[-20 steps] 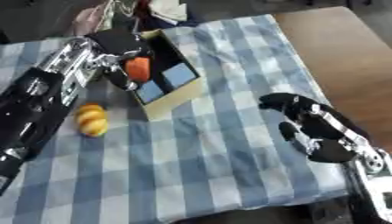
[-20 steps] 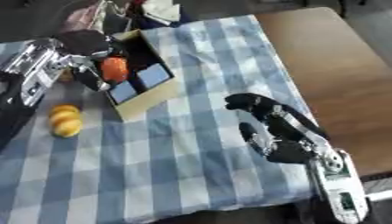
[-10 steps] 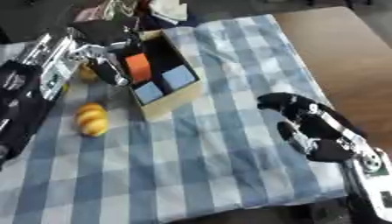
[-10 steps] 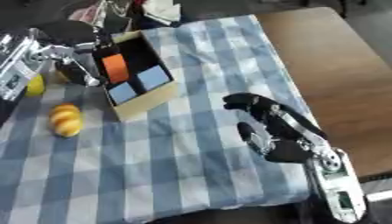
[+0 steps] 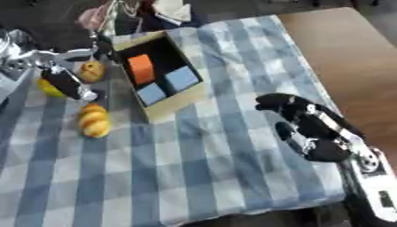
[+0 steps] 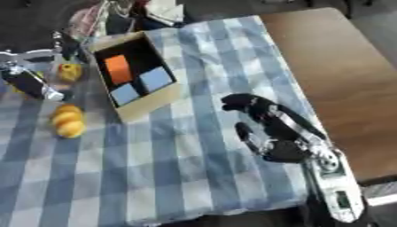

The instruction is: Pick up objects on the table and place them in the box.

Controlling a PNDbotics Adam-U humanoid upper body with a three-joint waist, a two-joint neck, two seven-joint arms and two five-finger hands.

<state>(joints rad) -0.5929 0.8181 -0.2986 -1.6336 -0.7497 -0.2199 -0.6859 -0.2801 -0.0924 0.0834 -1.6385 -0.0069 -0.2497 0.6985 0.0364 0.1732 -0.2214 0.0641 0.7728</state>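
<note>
Lying askew on a blue-and-white checked tablecloth [image 5: 194,168], the cardboard box [image 5: 180,98] sits toward the table's far left corner, its dark inside open to view. An orange block [image 5: 141,68] rests inside toward the far wall, and two pale blue blocks [image 5: 183,77] lie in the part nearer the robot. Beside the box's left wall, on the cloth, is a small yellow-brown fruit [image 5: 92,70]. Nearer the front, a lumpy orange-yellow fruit [image 5: 95,120] lies on the cloth, apart from the box. Close to the table's left edge a yellow fruit [image 5: 48,88] shows partly behind the left hand [image 5: 66,84], which reaches in from the left side with its fingers straight and spread, open and empty; whether they touch that fruit cannot be told. The right hand [image 6: 267,128] hangs over the cloth near the table's right edge, fingers relaxed and slightly bent, empty, well apart from the box. Bare brown tabletop [image 5: 349,53] shows beyond the cloth's right border. Some cluttered cloth and wire shapes [image 5: 167,9] sit past the far edge, too unclear to make out.
</note>
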